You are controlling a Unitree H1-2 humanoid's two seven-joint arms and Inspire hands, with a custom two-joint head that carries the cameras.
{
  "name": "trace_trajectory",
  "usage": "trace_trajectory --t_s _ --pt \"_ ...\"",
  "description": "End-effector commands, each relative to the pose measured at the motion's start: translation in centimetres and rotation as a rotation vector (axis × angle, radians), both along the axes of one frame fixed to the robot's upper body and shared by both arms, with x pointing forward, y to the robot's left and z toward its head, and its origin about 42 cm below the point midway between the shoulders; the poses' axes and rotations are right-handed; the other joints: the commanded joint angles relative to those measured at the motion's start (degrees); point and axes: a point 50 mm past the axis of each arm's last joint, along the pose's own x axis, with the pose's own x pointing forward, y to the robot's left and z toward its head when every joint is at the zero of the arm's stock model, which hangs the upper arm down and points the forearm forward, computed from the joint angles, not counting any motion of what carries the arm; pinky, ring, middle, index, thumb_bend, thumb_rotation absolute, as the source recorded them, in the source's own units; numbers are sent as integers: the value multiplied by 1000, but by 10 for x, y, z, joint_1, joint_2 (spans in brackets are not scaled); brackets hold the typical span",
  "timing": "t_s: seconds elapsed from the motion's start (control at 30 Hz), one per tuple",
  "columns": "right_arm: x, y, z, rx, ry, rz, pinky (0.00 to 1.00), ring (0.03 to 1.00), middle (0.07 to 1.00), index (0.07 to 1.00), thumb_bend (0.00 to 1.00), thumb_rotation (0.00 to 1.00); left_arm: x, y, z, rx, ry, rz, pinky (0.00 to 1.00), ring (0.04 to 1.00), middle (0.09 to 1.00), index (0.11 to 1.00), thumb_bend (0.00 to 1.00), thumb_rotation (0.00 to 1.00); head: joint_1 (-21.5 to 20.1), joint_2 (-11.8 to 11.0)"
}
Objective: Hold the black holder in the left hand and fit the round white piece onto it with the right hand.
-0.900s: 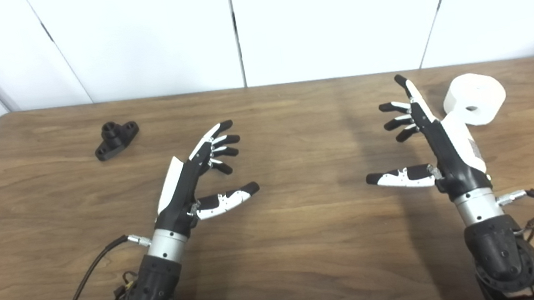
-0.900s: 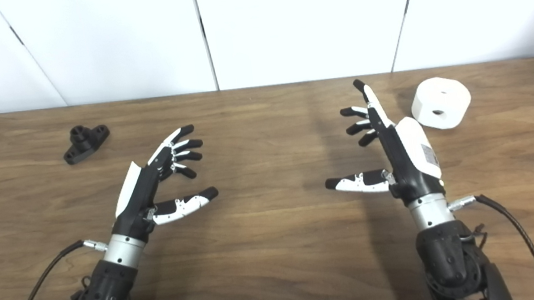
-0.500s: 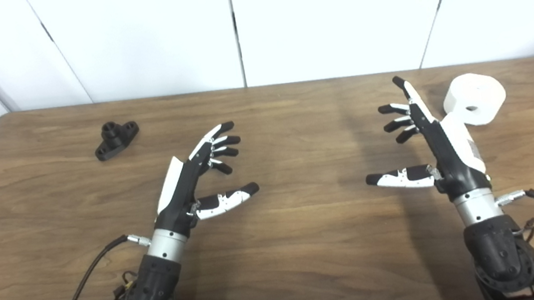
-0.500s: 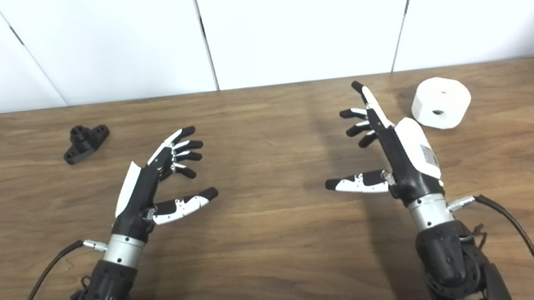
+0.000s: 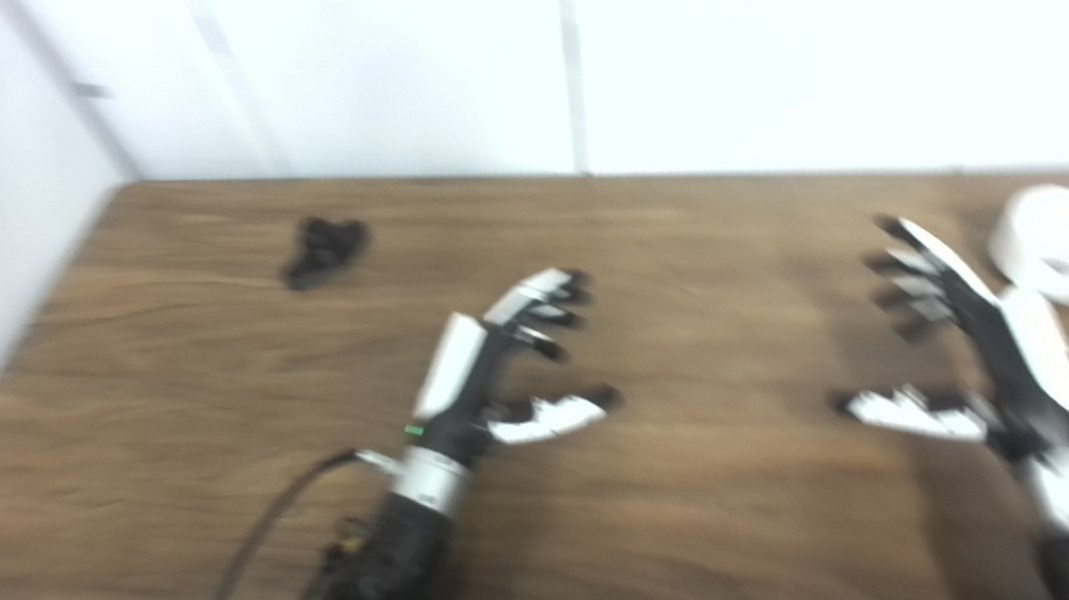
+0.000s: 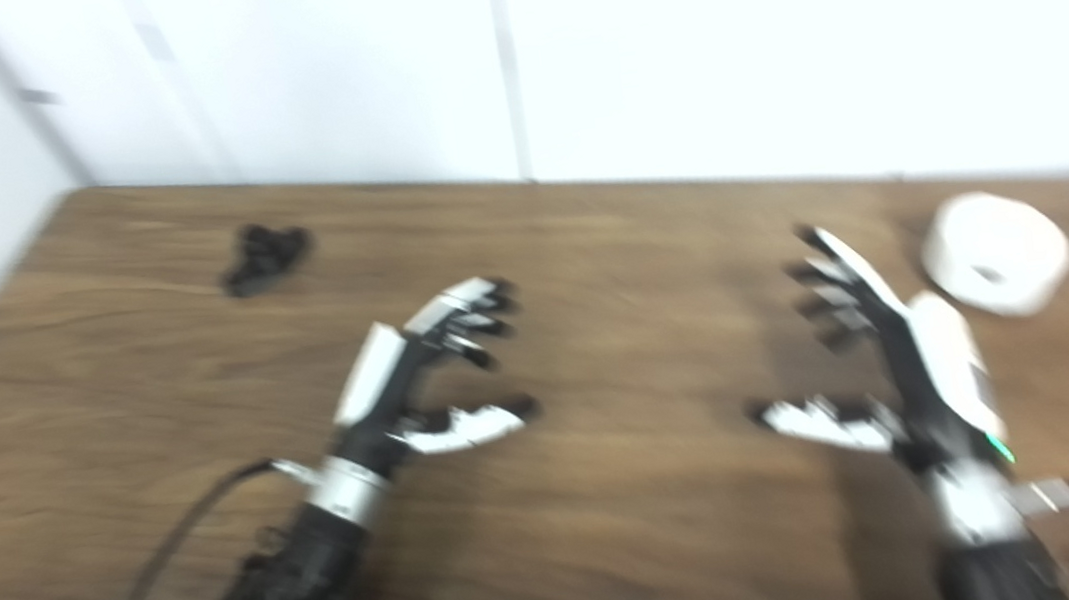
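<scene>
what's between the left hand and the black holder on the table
Nothing: only bare wooden table separates the open left hand from the black holder. Both eye views show it, though blurred.

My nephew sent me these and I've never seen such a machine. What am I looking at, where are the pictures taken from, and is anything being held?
It is a humanoid robot at a wooden table. Both pictures come from two cameras side by side on its head, so they show one scene; they are blurred. The two arms reach in from the bottom. The left robot hand and right robot hand are both open, fingers spread, and hold nothing. A small black holder lies far to the left, apart from the left robot hand. A round white piece with a hole lies by the right robot hand, not grasped.
</scene>
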Motion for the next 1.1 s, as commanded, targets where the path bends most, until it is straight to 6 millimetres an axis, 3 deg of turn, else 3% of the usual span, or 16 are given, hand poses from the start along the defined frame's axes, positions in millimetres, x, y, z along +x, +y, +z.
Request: trace_trajectory --t_s 0.0,0.17,0.67,0.8,0.93,1.07 --pt "3 -3 14 15 -77 10 526 669 783 878 762 3 6 -2 7 4 -60 7 559 733 804 820 748 181 1 1" --pt "2 -4 14 25 -80 5 532 670 781 874 772 0 8 -3 2 17 -70 10 542 716 794 797 749 207 17 -16" --pt "3 -7 17 14 -105 11 495 645 766 854 787 0 8 -4 3 0 -74 24 536 698 756 748 746 145 16 -18" --pt "2 -9 18 11 -100 9 498 644 762 852 788 0 11 4 20 -50 -119 24 495 640 711 692 758 17 17 -18" --pt "3 -12 20 -2 -119 16 494 634 753 843 792 0 22 22 42 -30 -167 -30 469 584 659 643 756 0 19 -21" --pt "5 -14 21 -3 -120 18 498 634 752 843 793 0 32 39 65 80 -212 -28 557 659 701 642 785 12 20 -22"
